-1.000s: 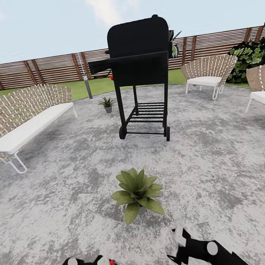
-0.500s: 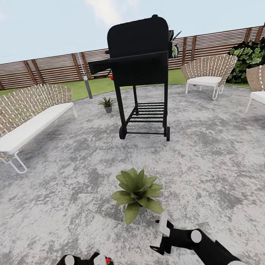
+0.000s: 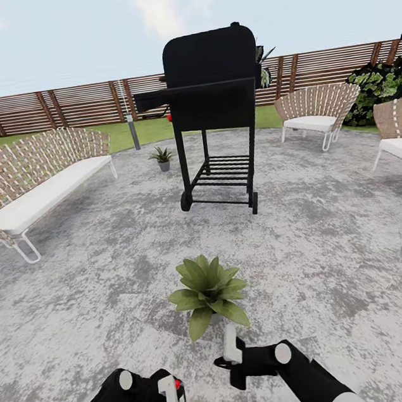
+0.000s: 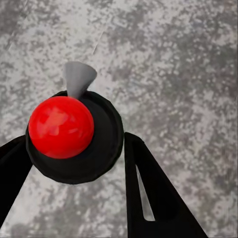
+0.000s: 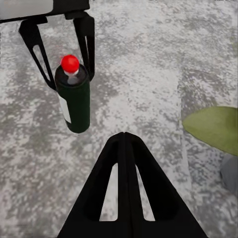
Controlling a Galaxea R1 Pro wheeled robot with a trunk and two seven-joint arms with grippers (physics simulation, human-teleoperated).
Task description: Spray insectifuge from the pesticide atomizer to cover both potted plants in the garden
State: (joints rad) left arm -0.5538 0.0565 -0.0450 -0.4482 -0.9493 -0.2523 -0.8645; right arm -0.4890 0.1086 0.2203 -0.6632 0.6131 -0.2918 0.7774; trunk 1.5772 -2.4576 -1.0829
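Observation:
The pesticide atomizer (image 3: pixel 176 386), a dark bottle with a white band and red top (image 4: pixel 60 126), is held in my left gripper (image 3: pixel 168 400), which is shut on it low over the paving. The right wrist view shows the atomizer (image 5: pixel 74 99) upright between the left gripper's black fingers (image 5: pixel 87 34). My right gripper (image 3: pixel 230 352) is shut and empty, just right of the atomizer and in front of the near potted plant (image 3: pixel 207 293). One leaf of that plant (image 5: pixel 213 129) and its grey pot (image 5: pixel 229 173) are in the right wrist view. The second potted plant (image 3: pixel 161 155) stands far back by the grill.
A black grill on wheels (image 3: pixel 218 115) stands mid-patio. A woven sofa (image 3: pixel 32 180) is at the left, with woven chairs (image 3: pixel 316 111) at the right. A grey lamp post (image 3: pixel 132 131) and the slat fence (image 3: pixel 54 110) stand behind, and dark shrubs (image 3: pixel 382 83) grow at the far right.
My right gripper has swung left and forward, toward the near plant and the atomizer. My left gripper with the atomizer has shifted slightly right. The camera has not moved.

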